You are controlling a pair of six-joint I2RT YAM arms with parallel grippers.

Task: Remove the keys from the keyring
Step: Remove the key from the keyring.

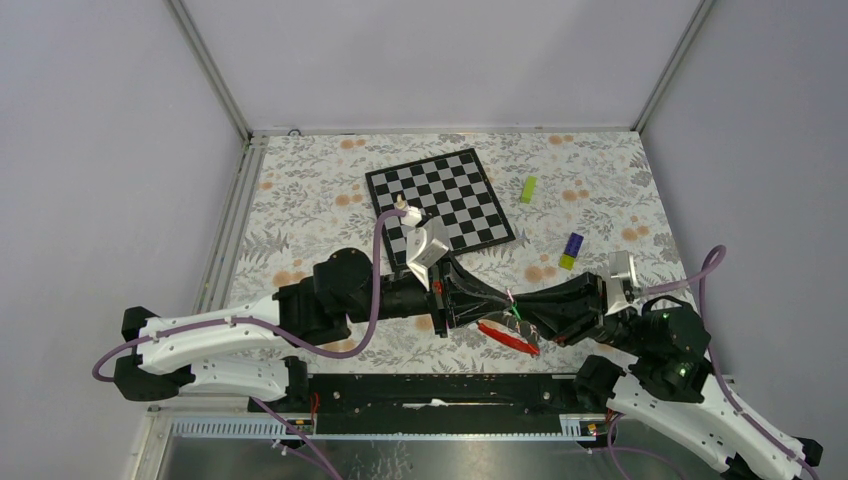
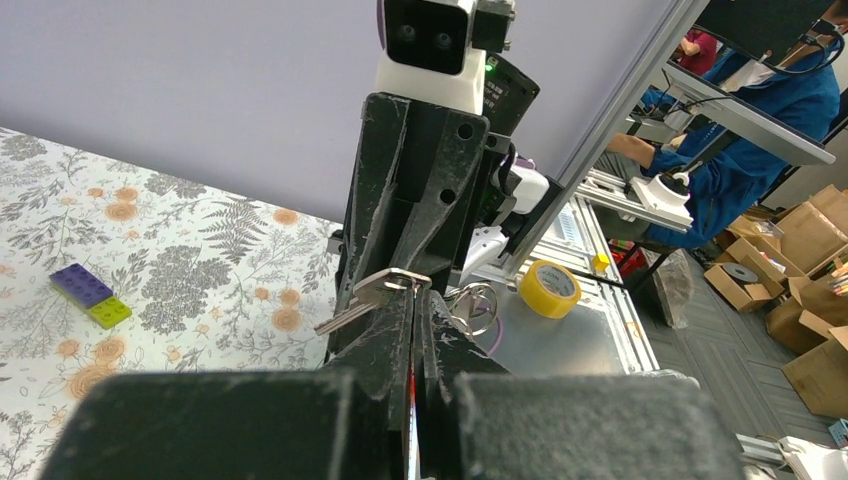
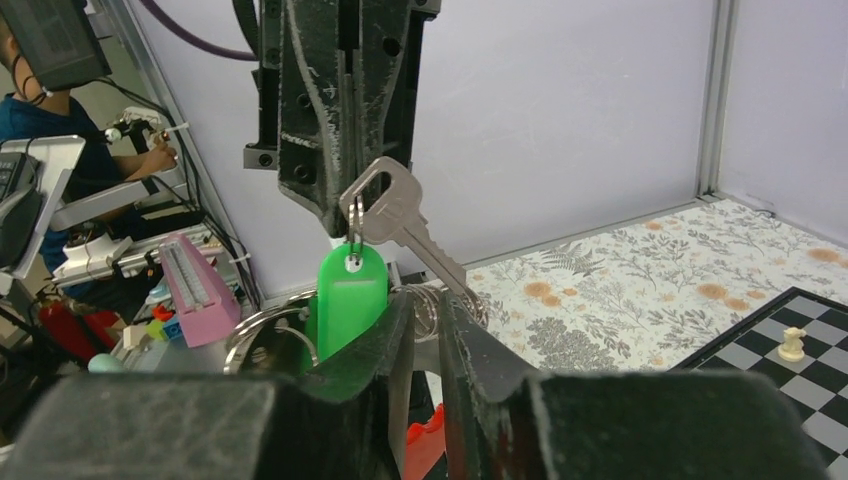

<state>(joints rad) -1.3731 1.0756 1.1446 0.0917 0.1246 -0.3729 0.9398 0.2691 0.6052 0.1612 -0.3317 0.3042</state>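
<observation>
Both grippers meet tip to tip above the table's near middle. My left gripper (image 1: 503, 297) (image 2: 418, 290) is shut; the small ring of the keyring is pinched at its tips and red strap shows between its jaws. A silvery key (image 2: 352, 308) (image 3: 400, 215) and a green tag (image 3: 345, 295) hang from that ring. My right gripper (image 1: 522, 308) (image 3: 427, 305) has its jaws nearly together on the coiled silvery rings of the keyring (image 3: 430, 308) (image 2: 478, 305). The red strap (image 1: 510, 338) dangles below both grippers.
A chessboard (image 1: 440, 200) lies further back with a white chess piece (image 1: 403, 205) on its left edge. A lime-green block (image 1: 528, 189) and a purple-and-yellow block (image 1: 572, 250) lie to its right. A yellow tape roll (image 2: 550, 288) sits beyond the table's near edge.
</observation>
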